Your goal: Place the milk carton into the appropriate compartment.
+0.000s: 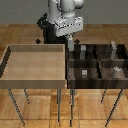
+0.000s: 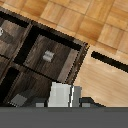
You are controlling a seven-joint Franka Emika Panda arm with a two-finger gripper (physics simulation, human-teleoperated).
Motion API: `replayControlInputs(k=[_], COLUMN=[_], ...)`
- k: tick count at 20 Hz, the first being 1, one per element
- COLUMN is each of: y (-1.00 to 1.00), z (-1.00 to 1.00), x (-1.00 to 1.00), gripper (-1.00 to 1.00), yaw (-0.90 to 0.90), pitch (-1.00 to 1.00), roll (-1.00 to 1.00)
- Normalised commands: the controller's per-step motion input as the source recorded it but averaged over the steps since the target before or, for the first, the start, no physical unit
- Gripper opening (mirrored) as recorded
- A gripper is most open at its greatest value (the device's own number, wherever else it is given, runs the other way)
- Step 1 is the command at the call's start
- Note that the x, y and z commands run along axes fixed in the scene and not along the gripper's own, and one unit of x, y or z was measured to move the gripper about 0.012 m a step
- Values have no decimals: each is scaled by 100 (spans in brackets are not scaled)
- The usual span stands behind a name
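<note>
1. Exterior view: the Panda arm (image 1: pixel 64 12) stands at twelve o'clock behind the two bins, its wrist bent down and forward so the gripper (image 1: pixel 71 42) hangs over the far edge of the dark compartment bin (image 1: pixel 70 70), just by the wall shared with the light wooden tray (image 1: pixel 10 67).
2. Exterior view: the milk carton (image 1: pixel 71 44) is a small pale piece between the fingertips, its long axis about upright; which way its peaked top faces is too small to tell.
3. Exterior view: the fingers look closed in on the carton, though the contact is blurred.
4. Exterior view: in the dark bin, a small grey cube (image 1: pixel 85 73) sits in the compartment at five o'clock from the gripper, and a pale can-like piece (image 1: pixel 116 70) lies in the compartment far toward three o'clock.
5. Wrist view: the carton (image 2: pixel 64 95) fills the middle low in the picture, a pale grey-white block with a bright edge on one side, held above the dark bin's divider.
6. Wrist view: dark finger parts (image 2: pixel 89 103) show on both sides of the carton, drawn in against it.
7. Wrist view: the grey cube (image 2: pixel 48 55) rests apart in a compartment at eleven o'clock from the carton.
</note>
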Motion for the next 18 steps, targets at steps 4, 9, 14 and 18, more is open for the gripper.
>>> replayControlInputs(k=[4,9,14,18], y=[100,0,0,0], z=[0,0,0,-100], x=[-25,-80,-80,0], gripper=[-100,-100,-100,-100], yaw=[0,0,0,0], pitch=[0,0,0,0], roll=[0,0,0,0])
